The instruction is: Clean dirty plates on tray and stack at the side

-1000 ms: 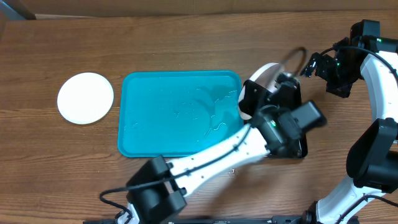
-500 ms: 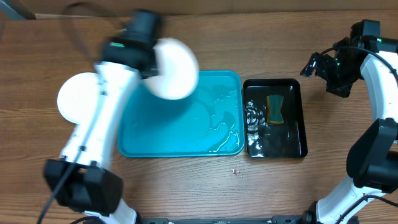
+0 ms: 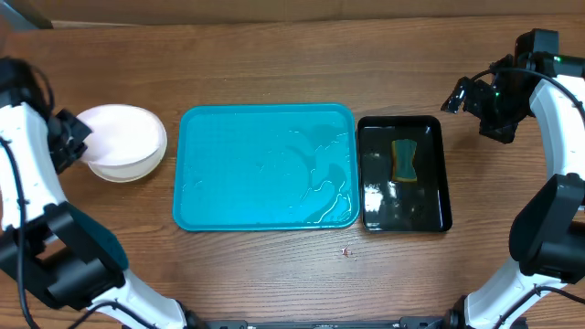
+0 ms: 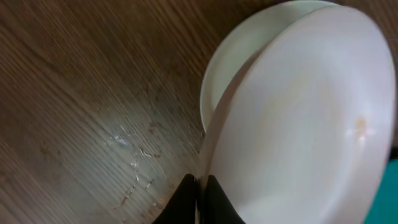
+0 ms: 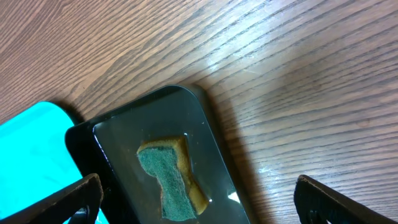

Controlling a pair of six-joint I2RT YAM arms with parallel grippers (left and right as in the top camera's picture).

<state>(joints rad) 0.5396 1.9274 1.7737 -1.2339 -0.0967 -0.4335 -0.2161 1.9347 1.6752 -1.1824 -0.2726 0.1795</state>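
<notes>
The turquoise tray (image 3: pixel 265 164) lies at the table's middle, wet and with no plates on it. My left gripper (image 4: pixel 200 186) is shut on the rim of a white plate (image 3: pixel 114 130), holding it tilted just over another white plate (image 3: pixel 123 169) that lies flat left of the tray. Both plates show in the left wrist view, the held one (image 4: pixel 311 124) over the lower one (image 4: pixel 242 62). A faint orange mark sits on the held plate. My right gripper (image 3: pixel 462 96) is open and empty, in the air right of the black tray.
A narrow black tray (image 3: pixel 404 174) of water stands right of the turquoise tray, with a green and yellow sponge (image 3: pixel 403 161) in it; both also show in the right wrist view (image 5: pixel 174 180). Water drops lie on the wood by the plates (image 4: pixel 134 165).
My left arm swung the white plate from over the black tray, across the turquoise tray, to above the plate at the left. The right arm has not moved.
</notes>
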